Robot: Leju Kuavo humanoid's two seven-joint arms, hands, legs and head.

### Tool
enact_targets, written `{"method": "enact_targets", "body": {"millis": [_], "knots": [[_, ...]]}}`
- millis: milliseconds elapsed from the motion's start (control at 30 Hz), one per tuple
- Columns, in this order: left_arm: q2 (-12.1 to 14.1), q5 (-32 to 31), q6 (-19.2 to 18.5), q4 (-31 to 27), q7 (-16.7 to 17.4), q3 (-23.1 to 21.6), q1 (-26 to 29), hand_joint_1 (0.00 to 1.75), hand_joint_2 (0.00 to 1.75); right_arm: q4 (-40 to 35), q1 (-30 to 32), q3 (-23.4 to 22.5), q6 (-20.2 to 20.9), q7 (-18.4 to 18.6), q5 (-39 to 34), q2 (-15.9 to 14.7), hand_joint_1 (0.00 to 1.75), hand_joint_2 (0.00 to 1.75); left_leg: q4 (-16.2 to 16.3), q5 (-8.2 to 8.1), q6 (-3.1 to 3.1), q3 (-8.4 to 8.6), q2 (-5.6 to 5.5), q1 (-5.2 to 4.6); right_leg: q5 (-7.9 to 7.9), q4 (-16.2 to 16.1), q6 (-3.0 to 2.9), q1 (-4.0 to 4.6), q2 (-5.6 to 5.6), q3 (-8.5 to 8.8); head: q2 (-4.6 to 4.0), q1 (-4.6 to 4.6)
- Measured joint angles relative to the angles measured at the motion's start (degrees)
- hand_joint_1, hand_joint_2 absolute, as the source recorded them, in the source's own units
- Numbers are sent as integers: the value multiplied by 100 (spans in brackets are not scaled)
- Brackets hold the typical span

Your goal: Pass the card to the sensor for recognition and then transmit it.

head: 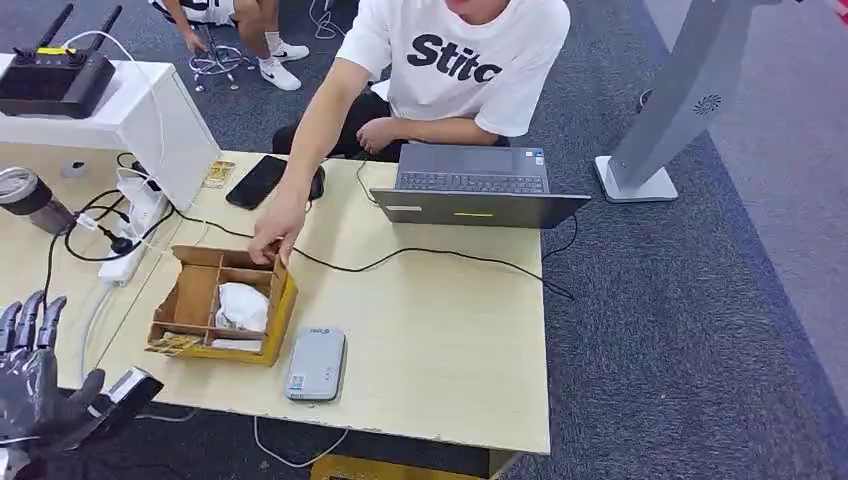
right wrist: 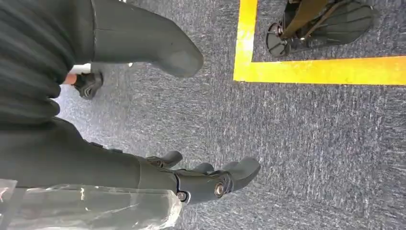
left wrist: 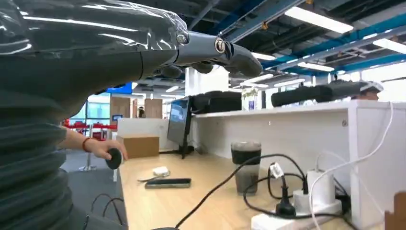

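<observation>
White T-shirt (head: 455, 60) reads "Stitc"

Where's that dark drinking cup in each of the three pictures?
Head view: cup at the far left edge, on the desk.
Left wrist view: cup right of centre, low.
Right wrist view: not in it.
Shared landmark: white power strip beside it.

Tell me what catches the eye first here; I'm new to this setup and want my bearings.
A person's hand reaches into the cardboard box on the table, with a grey card sensor just beside the box. The robot's left hand hovers off the table's near left corner, fingers spread. A laptop sits at the far edge in front of the seated person.
</observation>
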Motion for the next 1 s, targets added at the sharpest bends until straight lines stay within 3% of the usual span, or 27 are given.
{"method": "enact_targets", "body": {"millis": [333, 767, 1000], "knots": [[-164, -15, 99, 663, -15, -42, -295, 0, 175, 0, -14, 131, 0, -22, 13, 0, 0, 175, 0, 0, 0, 0, -1, 0, 0, 0, 0, 0, -1, -1, 0, 0], [-184, -39, 424, 1261, -144, -555, -741, 0, 175, 0, -28, 302, 17, -39, 9, -2, 0, 175, 1, 0, 0, 0, -1, 0, 0, 0, 0, 0, -1, -1, 0, 0], [-173, 72, 268, 1460, -160, -878, -850, 0, 175, 0, -31, 391, 24, -42, -30, -2, 0, 175, 1, 0, 0, 0, -1, 0, 0, 0, 0, 0, 0, -1, 0, 4]]}}
